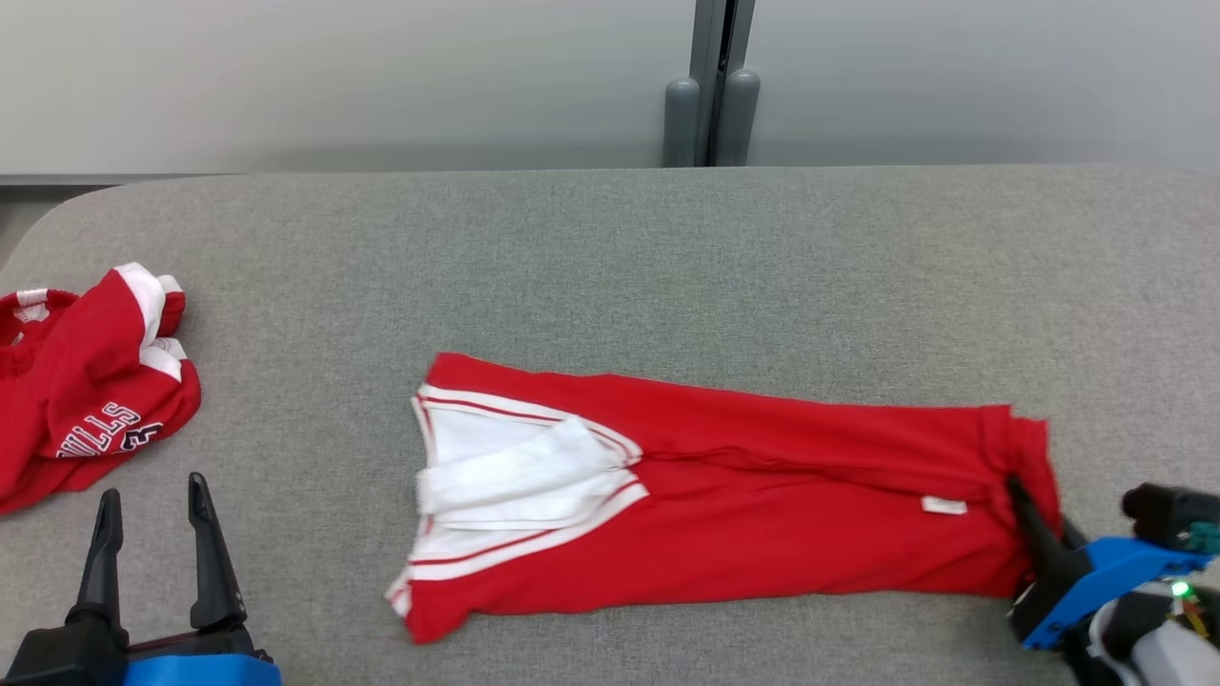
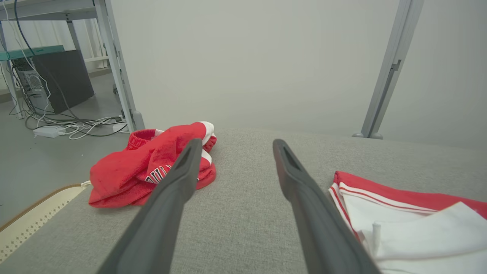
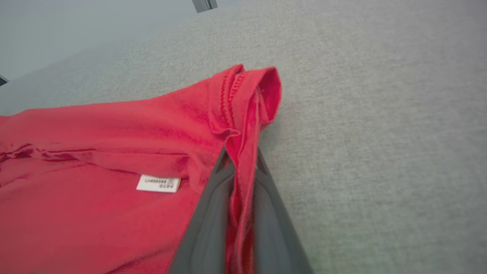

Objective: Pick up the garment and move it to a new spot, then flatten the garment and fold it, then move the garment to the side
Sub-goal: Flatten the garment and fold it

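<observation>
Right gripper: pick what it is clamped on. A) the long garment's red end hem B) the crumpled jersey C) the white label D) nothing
A: the right gripper pinches a fold of red hem at the end of the garment, the white label lying clear of its fingers.

Table (image 1: 667, 248): grey woven cover, far-left corner rounded. Two items lie directly on it.

1. Garment (image 1: 762, 495): red, from centre to right side of table, folded into a long band running left to right. Lies flat except for the right hem, which is bunched and raised. Left end shows a rumpled white panel (image 1: 515, 476) edged with red-and-white striped trim. Small white label (image 1: 944, 505) near the right end.

2. Jersey (image 1: 86, 391): red, with white trim and white lettering, crumpled in a heap at the table's left edge, well apart from the garment. Bare cover lies between the two
</observation>
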Controlling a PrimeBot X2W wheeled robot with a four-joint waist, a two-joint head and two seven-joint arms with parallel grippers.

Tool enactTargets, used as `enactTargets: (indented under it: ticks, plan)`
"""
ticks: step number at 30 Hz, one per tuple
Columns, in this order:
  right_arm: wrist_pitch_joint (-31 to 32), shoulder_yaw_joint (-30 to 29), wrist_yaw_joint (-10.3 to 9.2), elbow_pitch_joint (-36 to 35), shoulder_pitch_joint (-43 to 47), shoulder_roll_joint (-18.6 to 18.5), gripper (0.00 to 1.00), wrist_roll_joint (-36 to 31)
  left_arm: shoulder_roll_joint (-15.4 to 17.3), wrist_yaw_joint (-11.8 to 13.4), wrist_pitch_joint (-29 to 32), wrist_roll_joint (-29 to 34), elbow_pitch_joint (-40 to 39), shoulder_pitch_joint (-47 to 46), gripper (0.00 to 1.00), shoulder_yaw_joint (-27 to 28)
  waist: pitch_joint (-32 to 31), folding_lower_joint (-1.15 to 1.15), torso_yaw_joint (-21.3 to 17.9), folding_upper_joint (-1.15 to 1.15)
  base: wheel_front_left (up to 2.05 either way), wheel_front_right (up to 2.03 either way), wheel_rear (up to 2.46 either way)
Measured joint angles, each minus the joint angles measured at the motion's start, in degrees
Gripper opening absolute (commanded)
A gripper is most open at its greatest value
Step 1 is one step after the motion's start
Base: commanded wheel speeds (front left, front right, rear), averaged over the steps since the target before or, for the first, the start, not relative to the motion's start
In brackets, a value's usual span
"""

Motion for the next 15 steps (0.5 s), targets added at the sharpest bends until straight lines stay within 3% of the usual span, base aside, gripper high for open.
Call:
enactTargets:
  ticks: [9,15]
  plan:
    - [2.08,-4.28,-0.01,1.11,-1.28,-7.27,0.0,0.0,-0.3,-0.34,0.0,1.08,0.0,0.12,1.0,0.12,-0.92,0.0,-0.47,0.0,0.0,0.0,0.0]
    - [3.97,-5.14,-0.01,0.16,-1.42,-8.7,0.0,-0.01,-0.36,-0.52,0.0,1.43,0.03,0.34,1.0,0.59,-1.17,0.0,-1.32,0.0,0.0,0.0,0.0]
